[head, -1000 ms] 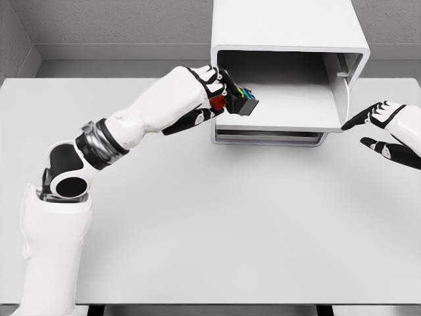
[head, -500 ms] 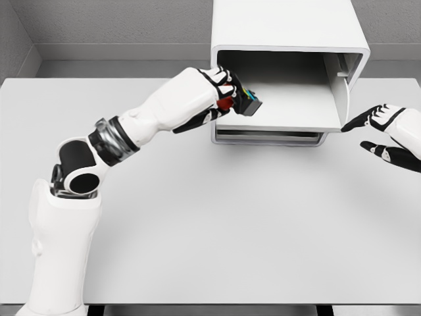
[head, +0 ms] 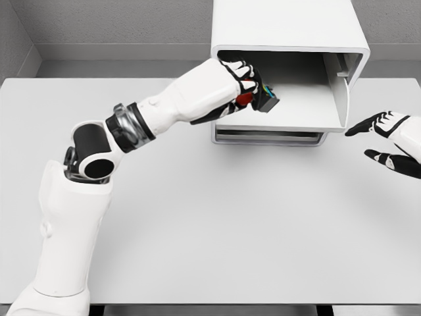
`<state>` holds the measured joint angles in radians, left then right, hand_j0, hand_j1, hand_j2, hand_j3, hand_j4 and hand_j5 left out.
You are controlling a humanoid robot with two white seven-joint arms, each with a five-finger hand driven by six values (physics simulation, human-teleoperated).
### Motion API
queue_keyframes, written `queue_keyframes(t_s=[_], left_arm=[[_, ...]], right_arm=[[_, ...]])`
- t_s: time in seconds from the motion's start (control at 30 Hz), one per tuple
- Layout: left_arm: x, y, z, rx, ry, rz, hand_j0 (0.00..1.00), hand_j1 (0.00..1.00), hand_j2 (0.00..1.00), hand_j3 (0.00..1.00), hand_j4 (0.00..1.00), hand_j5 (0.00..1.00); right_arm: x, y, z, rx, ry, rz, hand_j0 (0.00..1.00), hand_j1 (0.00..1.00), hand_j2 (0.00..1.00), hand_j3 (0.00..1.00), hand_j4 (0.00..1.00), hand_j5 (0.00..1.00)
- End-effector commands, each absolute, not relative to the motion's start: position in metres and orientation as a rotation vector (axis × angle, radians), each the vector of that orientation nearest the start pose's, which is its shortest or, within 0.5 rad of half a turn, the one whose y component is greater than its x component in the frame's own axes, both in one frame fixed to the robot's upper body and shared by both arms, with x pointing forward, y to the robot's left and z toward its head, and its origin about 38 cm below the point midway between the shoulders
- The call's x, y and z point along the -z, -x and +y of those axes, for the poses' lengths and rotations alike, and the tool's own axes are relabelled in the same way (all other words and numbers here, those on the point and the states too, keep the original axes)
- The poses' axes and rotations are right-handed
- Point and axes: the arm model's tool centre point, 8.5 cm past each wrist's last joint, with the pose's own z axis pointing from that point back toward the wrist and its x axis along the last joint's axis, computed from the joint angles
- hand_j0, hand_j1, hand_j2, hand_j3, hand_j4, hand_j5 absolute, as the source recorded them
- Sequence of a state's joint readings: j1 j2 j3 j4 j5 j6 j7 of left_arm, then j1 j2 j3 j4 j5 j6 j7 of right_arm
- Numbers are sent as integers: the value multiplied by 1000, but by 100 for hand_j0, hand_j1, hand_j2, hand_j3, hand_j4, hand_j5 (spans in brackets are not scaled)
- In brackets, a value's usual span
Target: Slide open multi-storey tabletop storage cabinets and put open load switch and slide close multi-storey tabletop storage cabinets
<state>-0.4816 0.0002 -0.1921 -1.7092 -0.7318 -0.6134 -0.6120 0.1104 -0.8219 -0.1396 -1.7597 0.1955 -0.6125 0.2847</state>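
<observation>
The white storage cabinet (head: 289,29) stands at the back of the table, its upper drawer (head: 306,115) pulled out toward me. My left hand (head: 247,89) is shut on the load switch (head: 264,99), a dark block with red and blue parts, and holds it over the left part of the drawer tray, just inside the cabinet's opening. My right hand (head: 388,141) hovers open to the right of the drawer's front corner, apart from it.
The grey table (head: 217,224) spreads in front of the cabinet. A lower drawer (head: 270,137) sits shut beneath the open one. Grey walls close off the back and left.
My left arm has reached forward and right, carrying the load switch from the drawer's left edge to above the tray. The right hand has drifted slightly right and down.
</observation>
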Motion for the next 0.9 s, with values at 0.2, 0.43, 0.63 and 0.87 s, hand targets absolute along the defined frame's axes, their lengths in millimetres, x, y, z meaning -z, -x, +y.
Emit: queue_keyframes(t_s=[0.2, 0.43, 0.63, 0.87], left_arm=[[-274, -406, 68, -2192, 438, 2626, 25, 25, 25, 25, 25, 25], [-280, -420, 61, -2233, 461, 2570, 25, 25, 25, 25, 25, 25], [-279, -427, 52, -2271, 442, 2529, 25, 25, 25, 25, 25, 25], [-279, -426, 41, -2315, 489, 2430, 25, 25, 25, 25, 25, 25]], right_arm=[[-228, -317, -387, -1464, 497, -1812, 70, 70, 70, 70, 70, 70], [-222, -316, -384, -1462, 478, -1808, 70, 70, 70, 70, 70, 70], [-216, -314, -380, -1464, 453, -1802, 72, 72, 72, 72, 72, 72], [-214, -315, -378, -1454, 446, -1807, 72, 72, 72, 72, 72, 72]])
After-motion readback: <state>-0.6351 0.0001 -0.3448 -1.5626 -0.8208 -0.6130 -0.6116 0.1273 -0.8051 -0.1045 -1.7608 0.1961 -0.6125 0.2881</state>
